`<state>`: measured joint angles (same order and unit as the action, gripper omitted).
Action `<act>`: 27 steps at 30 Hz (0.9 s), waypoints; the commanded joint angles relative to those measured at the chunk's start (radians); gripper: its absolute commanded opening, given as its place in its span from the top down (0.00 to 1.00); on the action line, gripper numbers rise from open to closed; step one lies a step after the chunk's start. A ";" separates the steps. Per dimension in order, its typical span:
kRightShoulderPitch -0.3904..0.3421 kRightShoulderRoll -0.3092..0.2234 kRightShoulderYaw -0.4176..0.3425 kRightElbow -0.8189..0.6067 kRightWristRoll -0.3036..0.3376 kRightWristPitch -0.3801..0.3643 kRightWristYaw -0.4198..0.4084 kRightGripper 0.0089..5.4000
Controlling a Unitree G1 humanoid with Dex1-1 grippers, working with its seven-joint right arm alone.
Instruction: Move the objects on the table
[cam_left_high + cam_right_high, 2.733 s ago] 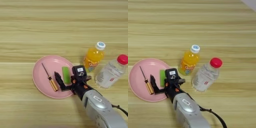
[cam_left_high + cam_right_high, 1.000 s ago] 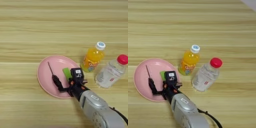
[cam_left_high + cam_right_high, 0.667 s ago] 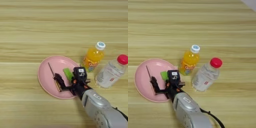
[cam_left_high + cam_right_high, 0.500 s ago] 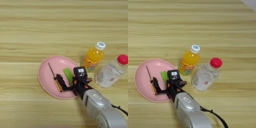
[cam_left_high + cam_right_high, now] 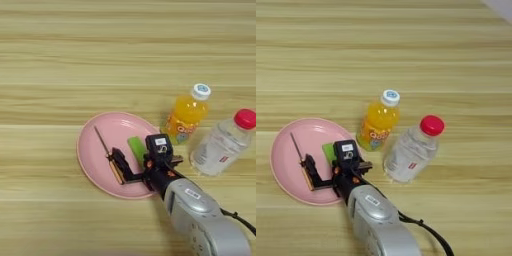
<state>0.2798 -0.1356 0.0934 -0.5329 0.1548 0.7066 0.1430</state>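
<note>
A pink plate (image 5: 90, 157) lies on the table (image 5: 125, 55), left of centre. On it rest a thin screwdriver (image 5: 102, 142) with a yellow-brown handle and, to its right, a small green block (image 5: 135, 147). My right gripper (image 5: 138, 163) reaches over the plate's near right part and is open. One black finger (image 5: 119, 160) lies over the screwdriver's handle, and the other stands just right of the green block. The block sits between the two fingers, and neither object is held. The right eye view shows the same gripper (image 5: 326, 167).
An orange juice bottle (image 5: 186, 117) stands just right of the plate. A clear water bottle (image 5: 220, 145) with a red cap stands further right. My silver forearm (image 5: 200, 215) comes in from the bottom right.
Since the earliest frames the plate has slid a little to the right, toward the bottles, with the gripper on it. Over the last second the gripper has hardly moved.
</note>
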 commanded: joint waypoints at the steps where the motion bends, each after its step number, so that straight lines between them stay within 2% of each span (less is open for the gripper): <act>1: -0.014 -0.012 0.007 -0.013 -0.010 -0.004 0.000 0.00; 7: 0.003 -0.027 0.009 -0.046 -0.015 0.025 -0.006 0.00; 14: 0.000 -0.033 0.004 -0.037 -0.022 0.037 -0.009 0.15; 27: -0.001 -0.038 0.001 -0.027 -0.025 0.051 -0.009 0.35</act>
<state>0.2847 -0.1619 0.0996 -0.5520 0.1389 0.7580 0.1383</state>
